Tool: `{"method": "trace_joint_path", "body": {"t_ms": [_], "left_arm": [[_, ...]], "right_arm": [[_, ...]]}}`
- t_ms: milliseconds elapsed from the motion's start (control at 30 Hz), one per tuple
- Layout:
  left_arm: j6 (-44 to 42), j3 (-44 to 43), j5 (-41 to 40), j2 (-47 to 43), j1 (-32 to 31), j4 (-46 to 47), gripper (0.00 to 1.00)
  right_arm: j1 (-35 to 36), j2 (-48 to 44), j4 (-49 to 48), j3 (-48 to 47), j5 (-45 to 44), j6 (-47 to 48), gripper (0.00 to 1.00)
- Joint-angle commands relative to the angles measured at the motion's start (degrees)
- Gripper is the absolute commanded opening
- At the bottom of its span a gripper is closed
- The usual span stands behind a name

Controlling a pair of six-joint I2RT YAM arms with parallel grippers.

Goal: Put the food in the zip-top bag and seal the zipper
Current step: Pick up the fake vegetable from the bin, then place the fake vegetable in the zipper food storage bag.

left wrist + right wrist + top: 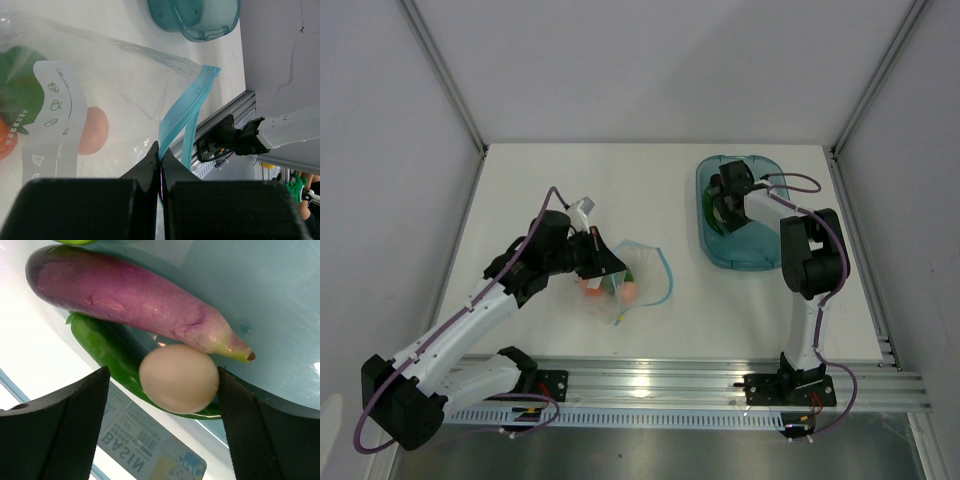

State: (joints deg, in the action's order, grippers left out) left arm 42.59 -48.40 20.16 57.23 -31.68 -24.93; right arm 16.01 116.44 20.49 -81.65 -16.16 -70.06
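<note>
The clear zip-top bag (pixel 638 280) lies at the table's middle with orange (pixel 629 292) and green (pixel 617 283) pieces inside; they show in the left wrist view too (pixel 92 131). My left gripper (pixel 161 155) is shut on the bag's light blue zipper strip (pixel 185 115) at its mouth. My right gripper (pixel 162 390) is open inside the blue tray (pixel 760 250), its fingers either side of the small white-pink round piece (pixel 179 378). That piece rests on a green piece (pixel 107 352) beside the purple eggplant (pixel 130 295).
The translucent blue oval tray (pixel 200 20) stands at the back right of the table. A metal rail (pixel 670 385) runs along the near edge. A label reading BASIN (pixel 145 450) is on the tray.
</note>
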Motion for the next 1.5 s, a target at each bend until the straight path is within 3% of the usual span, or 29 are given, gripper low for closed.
{"method": "trace_joint_path", "body": {"t_ms": [0, 133, 433, 633, 800, 1067, 1467], "left_arm": [[0.48, 0.15, 0.76, -0.98, 0.48, 1.2, 0.01], [0.48, 0.15, 1.02, -0.63, 0.48, 1.37, 0.01], [0.83, 0.77, 0.84, -1.86, 0.48, 1.11, 0.01], [1.27, 1.2, 0.49, -2.74, 0.48, 0.93, 0.01], [1.53, 1.82, -0.3, -3.97, 0.48, 0.49, 0.01], [1.62, 2.53, -1.79, -5.82, 0.48, -0.3, 0.01], [0.48, -0.64, -1.62, -4.5, 0.66, -1.0, 0.01]], "right_arm": [[-0.19, 0.45, -0.8, 0.61, -1.33, -1.57, 0.82], [-0.19, 0.36, -1.59, 1.84, -2.03, -1.05, 0.7], [-0.19, -1.39, -3.08, 2.98, -1.06, 2.47, 0.27], [-0.1, -7.17, -3.0, 4.39, -2.12, 5.46, 0.04], [-0.1, -13.86, -3.52, 7.28, -2.3, 10.1, 0.0], [1.91, -29.14, -11.51, 14.67, 6.58, 20.04, 0.0], [15.01, -41.29, -12.32, 12.56, 20.38, 33.06, 0.0]]}}
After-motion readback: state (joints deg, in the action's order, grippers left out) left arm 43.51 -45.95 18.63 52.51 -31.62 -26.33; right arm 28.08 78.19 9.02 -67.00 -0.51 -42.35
